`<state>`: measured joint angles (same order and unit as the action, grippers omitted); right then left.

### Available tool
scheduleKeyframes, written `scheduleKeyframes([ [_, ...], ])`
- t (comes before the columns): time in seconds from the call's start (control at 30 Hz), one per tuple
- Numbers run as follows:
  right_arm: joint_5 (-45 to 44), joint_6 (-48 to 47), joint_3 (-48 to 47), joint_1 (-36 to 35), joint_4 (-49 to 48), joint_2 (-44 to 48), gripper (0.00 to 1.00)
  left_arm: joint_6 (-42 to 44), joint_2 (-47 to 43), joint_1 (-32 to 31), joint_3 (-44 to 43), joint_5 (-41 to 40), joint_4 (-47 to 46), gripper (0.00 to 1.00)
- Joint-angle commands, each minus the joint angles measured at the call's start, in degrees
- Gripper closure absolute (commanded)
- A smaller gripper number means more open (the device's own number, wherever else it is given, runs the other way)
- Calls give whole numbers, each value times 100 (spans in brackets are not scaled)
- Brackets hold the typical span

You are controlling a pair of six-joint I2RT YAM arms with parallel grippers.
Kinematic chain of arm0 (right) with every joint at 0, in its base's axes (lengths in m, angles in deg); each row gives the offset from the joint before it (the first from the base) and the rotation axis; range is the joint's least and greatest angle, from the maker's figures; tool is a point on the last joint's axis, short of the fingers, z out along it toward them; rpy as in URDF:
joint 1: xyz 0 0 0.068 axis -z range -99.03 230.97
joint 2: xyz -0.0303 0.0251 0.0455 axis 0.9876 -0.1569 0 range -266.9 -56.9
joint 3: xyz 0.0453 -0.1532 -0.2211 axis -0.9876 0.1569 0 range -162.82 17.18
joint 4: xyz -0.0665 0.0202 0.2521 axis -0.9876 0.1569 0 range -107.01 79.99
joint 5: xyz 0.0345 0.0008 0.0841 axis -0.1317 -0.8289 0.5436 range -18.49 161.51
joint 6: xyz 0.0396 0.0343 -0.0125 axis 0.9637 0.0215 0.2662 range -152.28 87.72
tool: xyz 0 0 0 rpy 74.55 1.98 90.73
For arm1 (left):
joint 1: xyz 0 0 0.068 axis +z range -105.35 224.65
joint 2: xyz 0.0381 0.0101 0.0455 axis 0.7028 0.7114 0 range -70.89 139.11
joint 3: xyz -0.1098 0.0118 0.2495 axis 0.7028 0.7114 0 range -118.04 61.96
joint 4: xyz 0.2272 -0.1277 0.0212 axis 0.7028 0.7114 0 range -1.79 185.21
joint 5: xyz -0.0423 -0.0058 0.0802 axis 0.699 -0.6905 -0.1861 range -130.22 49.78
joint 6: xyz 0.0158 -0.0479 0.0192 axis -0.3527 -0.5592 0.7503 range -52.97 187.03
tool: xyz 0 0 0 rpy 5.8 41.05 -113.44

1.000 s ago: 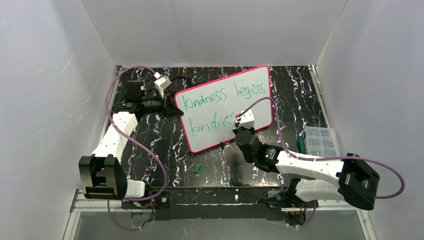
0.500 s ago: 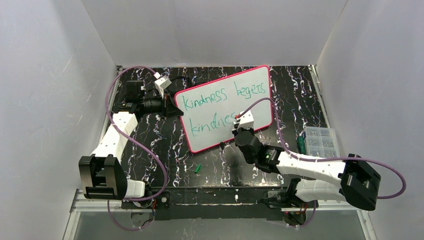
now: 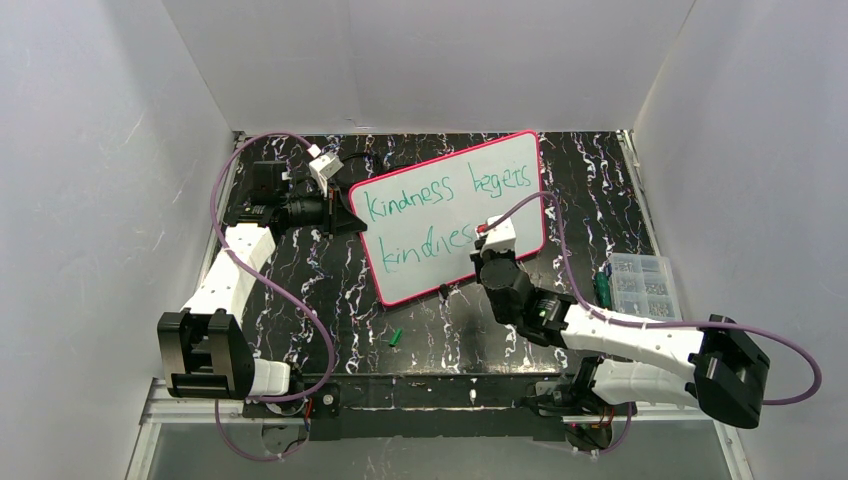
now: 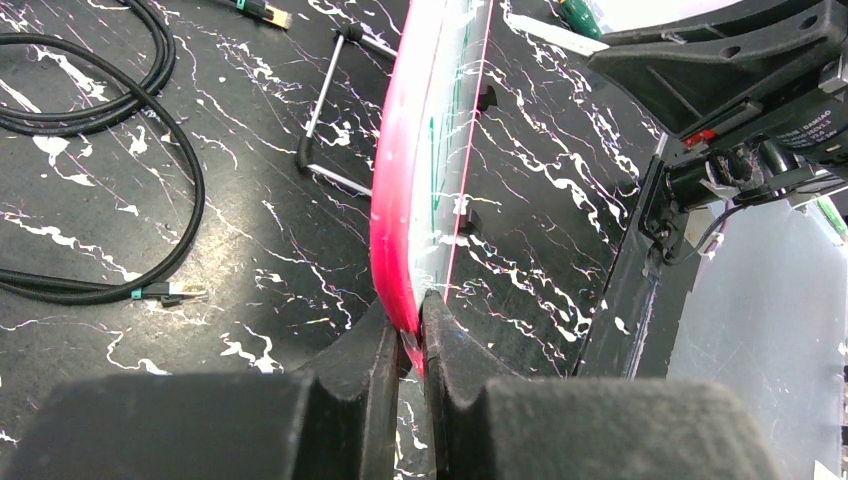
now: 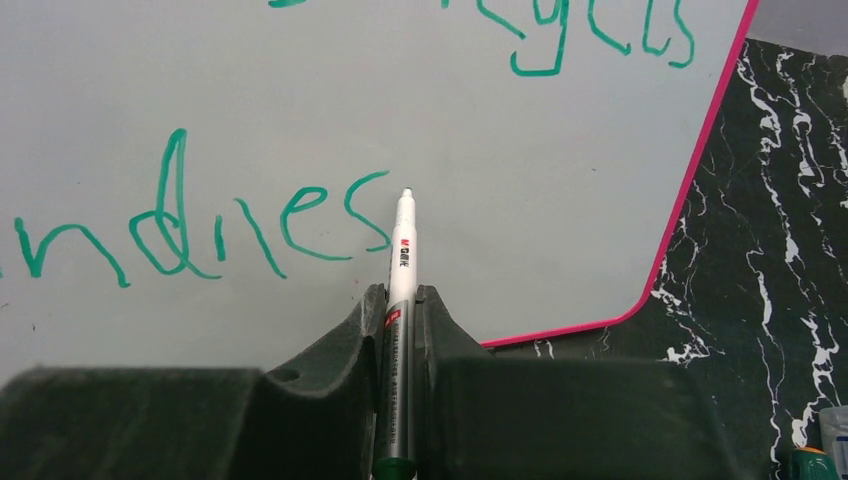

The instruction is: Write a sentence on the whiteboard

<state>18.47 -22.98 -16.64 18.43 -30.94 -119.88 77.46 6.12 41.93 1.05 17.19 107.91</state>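
The whiteboard point(image 3: 425, 278) stands on the far half of the tabletop, about midway between the left and right edges, with its upper right corner close to the far edge. It rests on its lower rim and leans back on a wire stand point(image 4: 330, 110). A board propped like that would likely slide or tip under a pressing pen, which explains the left claw point(image 4: 412, 320). It is clenched on the pink rim at the board's left side, with one finger on the back and one on the writing face, and so acts as a brace.

The right claw point(image 5: 400, 300) is clenched on a white marker point(image 5: 403, 250). It holds the barrel low down so that the tip sticks well out ahead of the fingers and can be seen from the wrist. The tip sits just right of the top of the last green letter. Whether it touches the surface or hovers just off it cannot be told.

The sentence point(image 3: 440, 195) reads "kindness begets" on the upper line and "kindnes" on the lower one, so by my judgement one more "s" would finish it. There is bare white to the right of the tip, enough room for it.

A small green piece, possibly the marker's cap, lies near the tabletop's near edge point(image 3: 395, 338). A clear compartment box point(image 3: 640, 283) sits at the right edge, well apart from the board.
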Motion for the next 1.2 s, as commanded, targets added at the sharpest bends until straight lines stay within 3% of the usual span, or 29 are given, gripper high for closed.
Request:
scheduleKeyframes([
  [0.0, -134, -405, -169, 163, -654, -40, 99, 327, -273, 19, -91, -178, -177, 100],
  [0.7, 417, -453, -196, 410, -721, -499, 99, 331, -264, 26, -94, -180, -177, 100],
  [1.17, 581, 285, 58, 287, -70, -365, 99, 327, -268, 26, -92, -182, -177, 100],
])
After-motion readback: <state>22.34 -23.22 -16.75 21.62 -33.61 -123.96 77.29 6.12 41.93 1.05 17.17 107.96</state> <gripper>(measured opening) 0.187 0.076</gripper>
